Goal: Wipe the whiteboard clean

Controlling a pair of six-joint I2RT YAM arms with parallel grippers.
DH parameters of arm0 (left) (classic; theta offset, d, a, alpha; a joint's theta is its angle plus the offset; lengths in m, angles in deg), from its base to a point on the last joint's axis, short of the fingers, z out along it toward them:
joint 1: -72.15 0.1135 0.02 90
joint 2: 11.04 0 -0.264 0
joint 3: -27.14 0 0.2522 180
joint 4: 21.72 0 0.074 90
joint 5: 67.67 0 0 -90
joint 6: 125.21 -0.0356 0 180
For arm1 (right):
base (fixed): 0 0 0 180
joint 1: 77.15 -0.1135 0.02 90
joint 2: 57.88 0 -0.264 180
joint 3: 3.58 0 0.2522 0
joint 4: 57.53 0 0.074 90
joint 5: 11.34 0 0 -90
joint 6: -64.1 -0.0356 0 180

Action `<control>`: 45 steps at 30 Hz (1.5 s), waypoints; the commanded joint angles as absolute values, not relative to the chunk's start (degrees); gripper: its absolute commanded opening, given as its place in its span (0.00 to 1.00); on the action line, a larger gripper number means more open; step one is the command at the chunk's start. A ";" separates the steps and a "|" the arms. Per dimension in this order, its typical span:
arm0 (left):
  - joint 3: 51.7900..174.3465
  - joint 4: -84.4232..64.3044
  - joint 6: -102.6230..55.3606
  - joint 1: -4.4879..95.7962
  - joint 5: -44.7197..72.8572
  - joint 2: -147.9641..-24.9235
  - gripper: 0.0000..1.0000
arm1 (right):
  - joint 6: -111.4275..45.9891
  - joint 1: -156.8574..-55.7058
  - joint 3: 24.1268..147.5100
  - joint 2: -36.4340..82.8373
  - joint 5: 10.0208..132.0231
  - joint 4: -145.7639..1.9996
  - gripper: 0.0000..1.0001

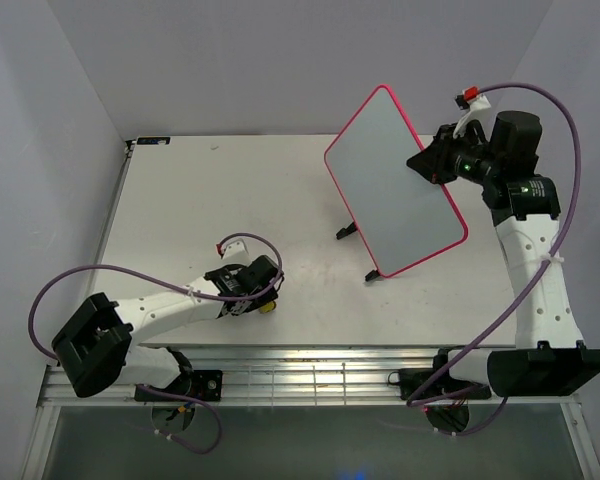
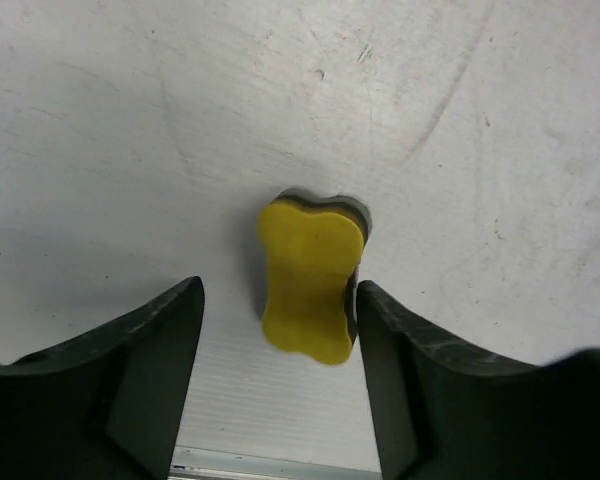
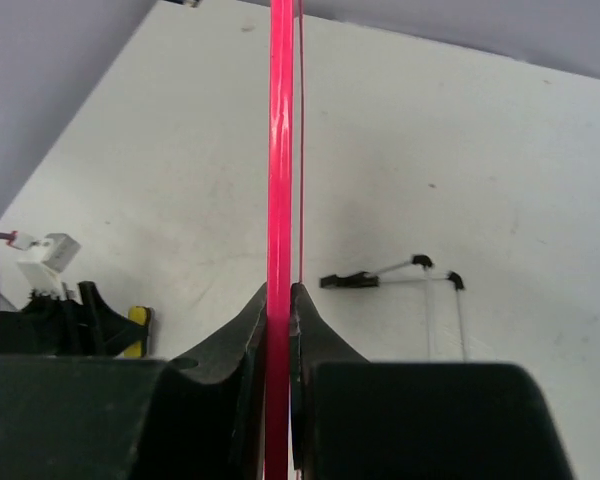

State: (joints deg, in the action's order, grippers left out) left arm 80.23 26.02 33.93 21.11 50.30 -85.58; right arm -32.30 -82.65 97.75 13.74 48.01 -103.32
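Note:
The whiteboard [image 1: 395, 180], white with a thin pink-red frame, is held tilted above the table at the back right. Two black ends of a stand on the table show at the lower left edge. My right gripper [image 1: 430, 165] is shut on its right edge; in the right wrist view the pink frame [image 3: 280, 150] runs straight up from between the shut jaws of the right gripper [image 3: 280, 295]. My left gripper [image 1: 263, 300] is low near the table's front edge, open around a small yellow sponge [image 2: 312, 278]. The right finger [image 2: 410, 370] is against the sponge's side, and the left finger [image 2: 150, 370] stands apart from it.
The white table [image 1: 200, 220] carries scuff marks. Grey walls stand at the back and on both sides. The table's front edge with a metal rail [image 1: 310, 375] lies just in front of the left gripper. Purple cables loop from both arms.

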 commanded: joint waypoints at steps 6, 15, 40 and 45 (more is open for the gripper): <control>84.58 28.07 30.36 21.70 49.05 -84.43 0.98 | -26.17 -73.99 104.92 19.45 37.80 -109.52 0.08; 92.40 37.47 23.51 22.14 50.37 -76.44 0.98 | -18.88 -73.38 105.38 22.28 37.52 -113.30 0.08; 88.10 35.46 0.39 22.67 54.32 -61.04 0.98 | -18.35 -73.38 103.35 31.06 38.32 -113.65 0.09; 88.19 35.64 0.21 22.67 54.76 -61.93 0.98 | -17.29 -73.38 102.91 32.12 39.28 -114.44 0.18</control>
State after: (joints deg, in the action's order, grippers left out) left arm 88.47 36.58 0.97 22.33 53.27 -62.30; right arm -17.94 -73.52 102.19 32.58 40.77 -116.56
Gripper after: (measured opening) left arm 0.979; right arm 0.169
